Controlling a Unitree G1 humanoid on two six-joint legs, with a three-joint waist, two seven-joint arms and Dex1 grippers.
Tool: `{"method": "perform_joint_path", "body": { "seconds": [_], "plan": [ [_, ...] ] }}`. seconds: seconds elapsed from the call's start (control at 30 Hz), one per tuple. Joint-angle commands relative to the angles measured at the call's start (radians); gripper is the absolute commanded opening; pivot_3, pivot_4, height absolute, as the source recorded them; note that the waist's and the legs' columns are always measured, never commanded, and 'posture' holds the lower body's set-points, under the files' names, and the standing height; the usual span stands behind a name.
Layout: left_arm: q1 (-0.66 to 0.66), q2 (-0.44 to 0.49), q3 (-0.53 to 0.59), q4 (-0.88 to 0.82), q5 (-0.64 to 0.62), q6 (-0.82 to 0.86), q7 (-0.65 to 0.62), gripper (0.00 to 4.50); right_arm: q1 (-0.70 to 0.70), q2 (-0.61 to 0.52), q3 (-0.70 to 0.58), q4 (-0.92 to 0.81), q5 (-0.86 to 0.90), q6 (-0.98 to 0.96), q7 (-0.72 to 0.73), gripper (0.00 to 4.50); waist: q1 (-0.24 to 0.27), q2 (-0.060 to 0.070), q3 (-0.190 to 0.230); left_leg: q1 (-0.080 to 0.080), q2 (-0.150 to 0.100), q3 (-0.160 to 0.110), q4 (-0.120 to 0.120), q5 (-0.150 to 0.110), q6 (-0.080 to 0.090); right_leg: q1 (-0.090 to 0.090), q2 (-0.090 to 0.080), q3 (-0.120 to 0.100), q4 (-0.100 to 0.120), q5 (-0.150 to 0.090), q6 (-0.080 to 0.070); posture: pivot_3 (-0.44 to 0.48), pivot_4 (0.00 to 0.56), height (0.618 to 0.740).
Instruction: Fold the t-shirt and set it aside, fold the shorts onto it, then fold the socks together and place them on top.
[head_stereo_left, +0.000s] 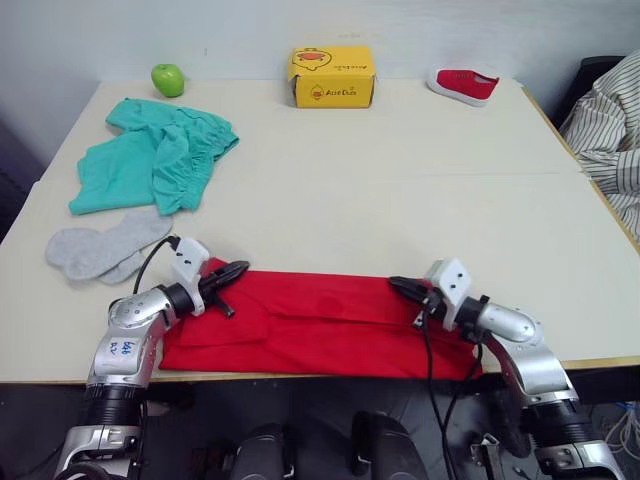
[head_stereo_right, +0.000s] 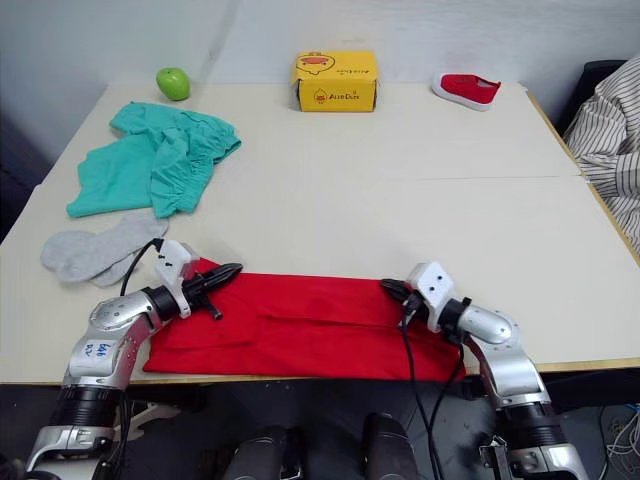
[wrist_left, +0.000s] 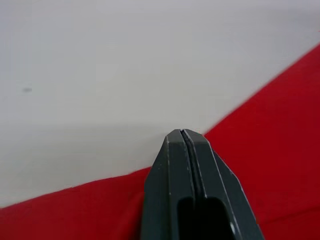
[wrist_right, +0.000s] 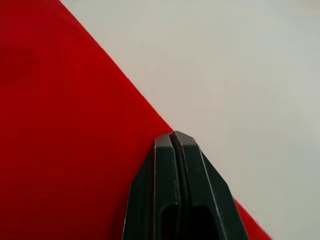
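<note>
Two closed fingers pairs, my left gripper (head_stereo_left: 238, 268) and right gripper (head_stereo_left: 396, 284), sit on the far edge of the t-shirt (head_stereo_left: 320, 325). Its long axis runs left to right between them, along the near edge of the counter (head_stereo_left: 400, 190), so I judge each arm takes its own end.

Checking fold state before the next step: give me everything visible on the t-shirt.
The t-shirt is plain bright red cloth, folded into a long flat band along the near edge of the table, with layered creases at its left end. The left claw and right claw, both shut, sit at its far edge, one toward each end. Whether either pinches cloth is unclear. It lies apart from the socks and shorts.
</note>
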Motion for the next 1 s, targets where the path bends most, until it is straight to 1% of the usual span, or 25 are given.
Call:
{"method": "perform_joint_path", "body": {
  "seconds": [0.03, 0.1, 0.2, 0.23, 0.3, 0.37, 0.4, 0.43, 0.47, 0.53, 0.57, 0.7, 0.73, 0.77, 0.8, 0.83, 0.93, 1.0],
  "plan": [
    [0.002, 0.017, 0.037, 0.049, 0.028, -0.012, 0.049, 0.00, 0.005, -0.066, -0.107, 0.130, 0.014, -0.106, 0.011, 0.03, -0.003, 0.000, 0.000, 0.001, 0.000, 0.000, 0.000, 0.000, 0.000, 0.000, 0.000, 0.000, 0.000, 0.000, 0.000, 0.000, 0.150, 0.740],
    [0.000, 0.026, 0.049, 0.061, 0.025, -0.016, 0.049, 0.00, -0.003, -0.091, -0.153, 0.201, 0.040, -0.138, 0.023, 0.03, -0.006, 0.000, 0.000, 0.001, 0.000, 0.000, 0.000, 0.000, 0.000, 0.001, 0.000, 0.000, 0.000, 0.000, 0.000, 0.000, 0.150, 0.740],
    [0.007, 0.048, 0.071, 0.065, 0.004, -0.029, 0.015, 0.00, -0.014, -0.126, -0.195, 0.275, 0.073, -0.180, 0.085, 0.03, -0.010, 0.000, 0.000, 0.002, 0.001, 0.000, 0.000, 0.000, 0.000, 0.001, 0.001, 0.000, 0.000, 0.000, 0.000, 0.000, 0.150, 0.740],
    [0.015, 0.055, 0.103, 0.027, -0.054, -0.019, -0.028, 0.00, -0.022, -0.149, -0.224, 0.264, 0.145, -0.122, 0.154, 0.03, -0.013, 0.000, 0.000, 0.002, 0.001, 0.000, 0.000, 0.000, -0.001, 0.001, 0.001, 0.000, 0.000, 0.000, 0.000, 0.000, 0.150, 0.740],
    [0.068, 0.100, 0.130, -0.112, -0.183, 0.010, -0.195, 0.36, -0.040, -0.220, -0.235, 0.239, 0.235, 0.002, 0.308, 0.38, -0.020, 0.001, 0.000, 0.001, 0.003, 0.001, -0.001, 0.000, -0.001, 0.000, 0.002, 0.000, 0.000, 0.000, -0.001, 0.000, 0.150, 0.740],
    [0.125, 0.165, 0.137, -0.227, -0.256, 0.044, -0.318, 0.82, -0.066, -0.283, -0.209, 0.244, 0.245, 0.059, 0.409, 0.88, -0.023, 0.001, 0.000, 0.000, 0.004, 0.002, -0.001, 0.000, -0.002, -0.001, 0.002, 0.000, 0.001, 0.000, -0.001, 0.000, 0.150, 0.740],
    [0.151, 0.193, 0.136, -0.263, -0.268, 0.044, -0.360, 1.07, -0.083, -0.308, -0.190, 0.255, 0.239, 0.080, 0.447, 1.17, -0.023, 0.001, 0.000, 0.000, 0.004, 0.002, -0.001, 0.000, -0.002, -0.001, 0.002, 0.000, 0.002, -0.001, -0.001, 0.000, 0.150, 0.740],
    [0.174, 0.214, 0.134, -0.293, -0.280, 0.041, -0.393, 1.42, -0.103, -0.328, -0.166, 0.269, 0.225, 0.090, 0.487, 1.57, -0.023, 0.001, 0.000, 0.000, 0.003, 0.002, -0.001, 0.000, -0.002, -0.001, 0.002, 0.000, 0.001, -0.001, -0.001, 0.000, 0.150, 0.740],
    [0.199, 0.233, 0.131, -0.326, -0.291, 0.038, -0.425, 1.69, -0.131, -0.347, -0.136, 0.288, 0.209, 0.112, 0.532, 1.83, -0.021, 0.001, 0.000, 0.001, 0.003, 0.002, -0.001, 0.000, -0.002, -0.001, 0.001, 0.000, -0.001, -0.001, -0.001, 0.000, 0.150, 0.740],
    [0.244, 0.255, 0.123, -0.384, -0.302, 0.034, -0.463, 2.37, -0.206, -0.364, -0.075, 0.347, 0.161, 0.140, 0.592, 2.57, -0.020, 0.001, 0.000, 0.002, 0.003, 0.001, 0.000, 0.000, -0.002, 0.000, 0.001, 0.001, -0.001, -0.001, -0.002, 0.000, 0.150, 0.740],
    [0.258, 0.258, 0.119, -0.404, -0.302, 0.032, -0.471, 2.63, -0.243, -0.363, -0.048, 0.383, 0.136, 0.134, 0.614, 2.89, -0.019, 0.001, 0.000, 0.002, 0.003, 0.001, -0.001, 0.000, -0.002, -0.001, 0.001, 0.001, -0.002, -0.001, -0.002, 0.000, 0.150, 0.740],
    [0.294, 0.245, 0.119, -0.442, -0.289, 0.008, -0.464, 3.99, -0.417, -0.304, 0.037, 0.591, 0.022, 0.022, 0.629, 4.32, -0.016, 0.001, 0.000, 0.001, 0.003, 0.002, 0.000, 0.000, -0.002, -0.002, 0.001, 0.001, -0.001, -0.001, -0.002, 0.000, 0.150, 0.740],
    [0.298, 0.239, 0.122, -0.443, -0.287, 0.007, -0.453, 4.28, -0.465, -0.281, 0.054, 0.650, -0.002, 0.010, 0.628, 4.32, -0.016, 0.002, 0.001, 0.001, 0.003, 0.002, 0.000, 0.000, -0.002, -0.002, 0.001, 0.001, -0.001, -0.001, -0.002, 0.000, 0.150, 0.740],
    [0.303, 0.234, 0.125, -0.444, -0.285, 0.005, -0.442, 4.43, -0.504, -0.258, 0.078, 0.703, -0.028, -0.013, 0.643, 4.32, -0.016, 0.002, 0.001, 0.001, 0.003, 0.002, 0.000, 0.000, -0.002, -0.002, 0.001, 0.001, -0.001, -0.001, -0.002, 0.000, 0.150, 0.740],
    [0.306, 0.231, 0.127, -0.444, -0.282, 0.003, -0.433, 4.43, -0.532, -0.239, 0.093, 0.746, -0.049, -0.039, 0.655, 4.32, -0.017, 0.002, 0.001, 0.001, 0.003, 0.002, 0.000, 0.000, -0.003, -0.002, 0.001, 0.001, -0.001, -0.001, -0.002, 0.000, 0.150, 0.740],
    [0.309, 0.231, 0.129, -0.446, -0.281, 0.002, -0.429, 4.47, -0.552, -0.222, 0.105, 0.780, -0.064, -0.057, 0.670, 4.14, -0.017, 0.002, 0.001, 0.001, 0.003, 0.002, 0.000, 0.000, -0.003, -0.002, 0.001, 0.001, -0.001, -0.001, -0.002, 0.000, 0.150, 0.740],
    [0.318, 0.236, 0.132, -0.453, -0.287, 0.011, -0.423, 4.50, -0.576, -0.186, 0.132, 0.801, -0.077, -0.056, 0.754, 3.29, -0.016, 0.002, 0.001, 0.001, 0.003, 0.001, 0.000, 0.000, -0.003, -0.002, 0.001, 0.000, -0.001, -0.001, -0.003, 0.000, 0.150, 0.740],
    [0.323, 0.238, 0.143, -0.455, -0.289, 0.012, -0.414, 4.50, -0.575, -0.175, 0.145, 0.780, -0.076, -0.033, 0.802, 2.62, -0.016, 0.002, 0.001, 0.001, 0.003, 0.001, 0.000, 0.000, -0.003, -0.002, 0.001, 0.000, 0.000, -0.001, -0.003, 0.000, 0.150, 0.740]
  ]
}}
